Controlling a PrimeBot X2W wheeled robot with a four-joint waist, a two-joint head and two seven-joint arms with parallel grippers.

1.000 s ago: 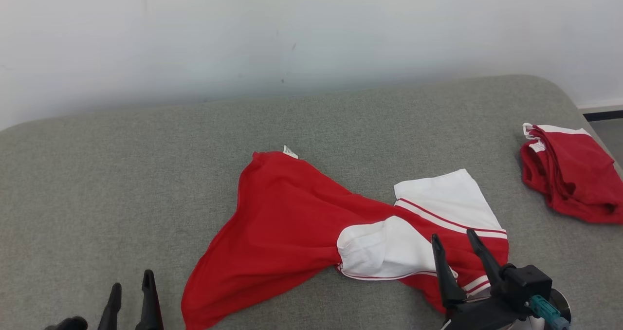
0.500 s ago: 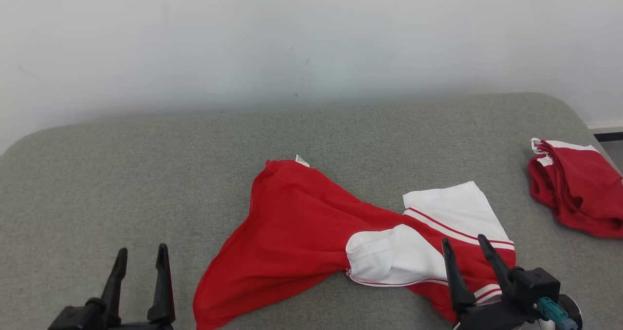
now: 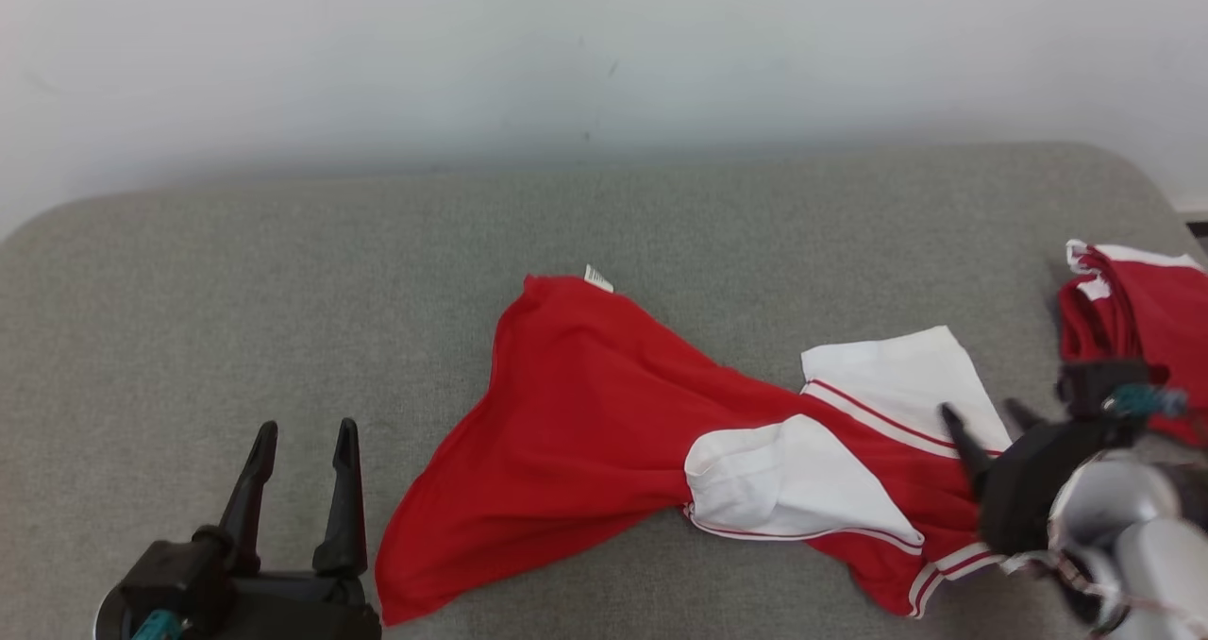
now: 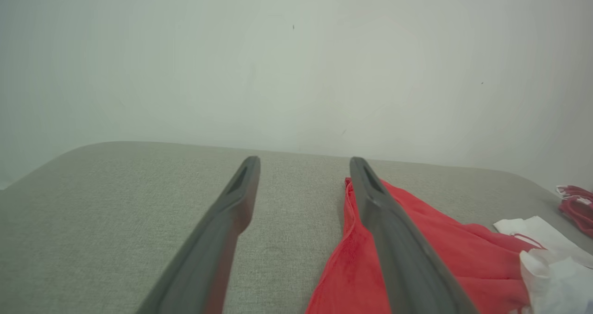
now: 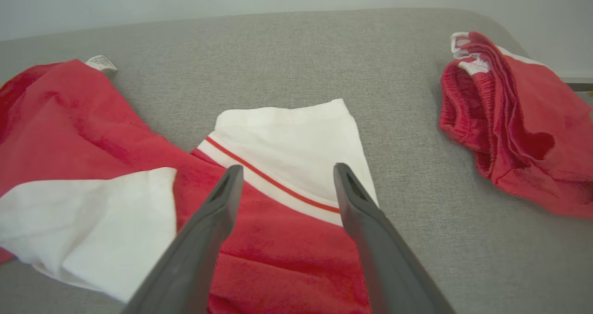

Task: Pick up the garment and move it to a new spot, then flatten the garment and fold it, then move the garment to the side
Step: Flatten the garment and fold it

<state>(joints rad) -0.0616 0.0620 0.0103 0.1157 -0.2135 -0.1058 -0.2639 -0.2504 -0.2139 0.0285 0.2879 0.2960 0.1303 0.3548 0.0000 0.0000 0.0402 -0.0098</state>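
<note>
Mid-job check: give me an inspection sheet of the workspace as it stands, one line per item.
Surface: grey fabric pad, rounded corners.
Job's things: garment lies crumpled and twisted, unfolded, white panels up, care tag at its far edge.
Clutter: second red-and-white cloth bunched near the pad's right edge, apart from the garment.
Grippers: left gripper open, beside the garment's near-left corner, holding nothing; right gripper open over the striped end, contact unclear.
Cables: teal plug at the right wrist; no loose lead seen.
Surroundings: pale wall behind the pad.
</note>
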